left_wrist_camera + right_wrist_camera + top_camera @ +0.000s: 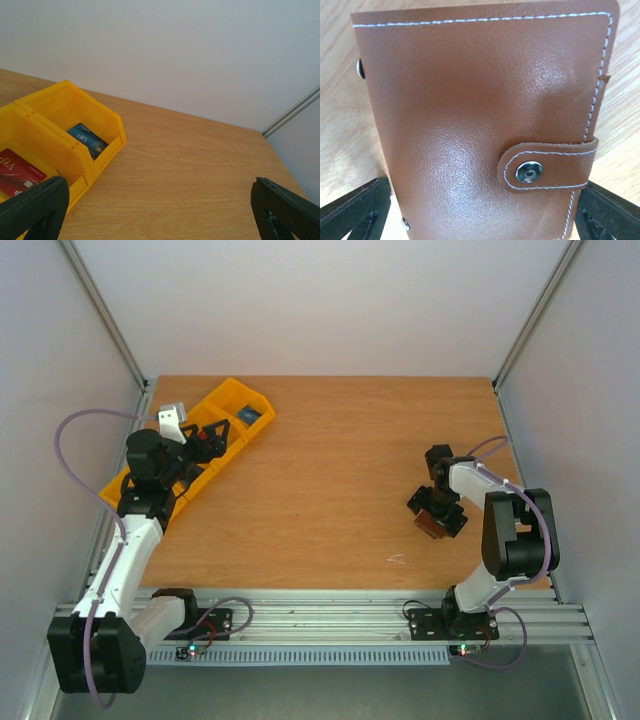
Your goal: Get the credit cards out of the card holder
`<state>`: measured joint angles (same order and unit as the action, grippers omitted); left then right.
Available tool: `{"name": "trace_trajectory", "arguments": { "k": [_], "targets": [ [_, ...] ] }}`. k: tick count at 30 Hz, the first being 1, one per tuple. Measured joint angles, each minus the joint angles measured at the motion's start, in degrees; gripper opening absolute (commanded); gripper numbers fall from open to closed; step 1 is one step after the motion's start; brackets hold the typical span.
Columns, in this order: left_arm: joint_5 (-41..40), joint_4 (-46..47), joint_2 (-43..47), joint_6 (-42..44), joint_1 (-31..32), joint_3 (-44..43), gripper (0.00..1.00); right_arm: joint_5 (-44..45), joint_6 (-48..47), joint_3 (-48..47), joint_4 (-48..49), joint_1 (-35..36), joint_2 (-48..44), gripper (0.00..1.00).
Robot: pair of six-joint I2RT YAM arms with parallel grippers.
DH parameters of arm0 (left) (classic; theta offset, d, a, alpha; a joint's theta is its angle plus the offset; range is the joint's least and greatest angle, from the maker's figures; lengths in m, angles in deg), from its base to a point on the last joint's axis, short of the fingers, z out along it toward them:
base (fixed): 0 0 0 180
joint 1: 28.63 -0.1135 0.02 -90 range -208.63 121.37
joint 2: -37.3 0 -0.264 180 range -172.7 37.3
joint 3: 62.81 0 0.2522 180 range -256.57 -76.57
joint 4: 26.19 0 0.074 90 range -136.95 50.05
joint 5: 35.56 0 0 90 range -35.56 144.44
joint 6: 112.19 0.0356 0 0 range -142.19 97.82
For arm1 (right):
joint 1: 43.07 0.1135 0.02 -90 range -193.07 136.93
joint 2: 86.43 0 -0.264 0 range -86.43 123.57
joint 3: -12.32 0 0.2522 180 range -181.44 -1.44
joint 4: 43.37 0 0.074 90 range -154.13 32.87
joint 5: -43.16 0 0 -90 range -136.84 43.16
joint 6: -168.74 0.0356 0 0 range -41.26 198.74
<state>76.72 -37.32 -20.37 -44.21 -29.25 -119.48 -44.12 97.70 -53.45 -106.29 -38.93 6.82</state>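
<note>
Right jaws stand wide open, flanking the brown leather bifold card holder, which lies snapped shut on the wooden table. They grip nothing, likely poised to steady it. Far left of that holder, left jaws gape empty over yellow plastic bins holding a red credit card and a blue card.

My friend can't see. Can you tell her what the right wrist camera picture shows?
A closed brown card holder fills the picture, its clasp tab snapped shut with a silver button. It lies on a wooden table, and the black fingers of the open right gripper show at the bottom corners, one each side.
</note>
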Motion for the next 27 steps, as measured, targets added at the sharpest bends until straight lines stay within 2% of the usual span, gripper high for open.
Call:
{"name": "trace_trajectory", "arguments": {
  "k": [5,11,17,23,27],
  "targets": [
    [0.2,0.07,0.0,0.22,0.02,0.07,0.99,-0.17,0.46,-0.15,0.72,0.0,0.26,0.97],
    [0.2,0.09,0.0,0.42,0.11,0.07,0.99,-0.28,0.63,0.0,1.6,0.02,0.26,0.82],
    [0.22,0.11,-0.07,0.94,0.11,0.09,0.99,-0.7,-0.07,0.09,2.62,0.02,0.22,0.73],
    [1.38,0.63,-0.11,1.05,2.05,0.09,0.99,-0.92,-3.98,-0.42,2.36,1.11,-0.9,0.67],
    [3.21,1.77,-0.59,1.05,4.85,0.07,0.99,-2.64,-8.74,-2.58,3.3,4.48,-3.17,0.65]
  ]
}}
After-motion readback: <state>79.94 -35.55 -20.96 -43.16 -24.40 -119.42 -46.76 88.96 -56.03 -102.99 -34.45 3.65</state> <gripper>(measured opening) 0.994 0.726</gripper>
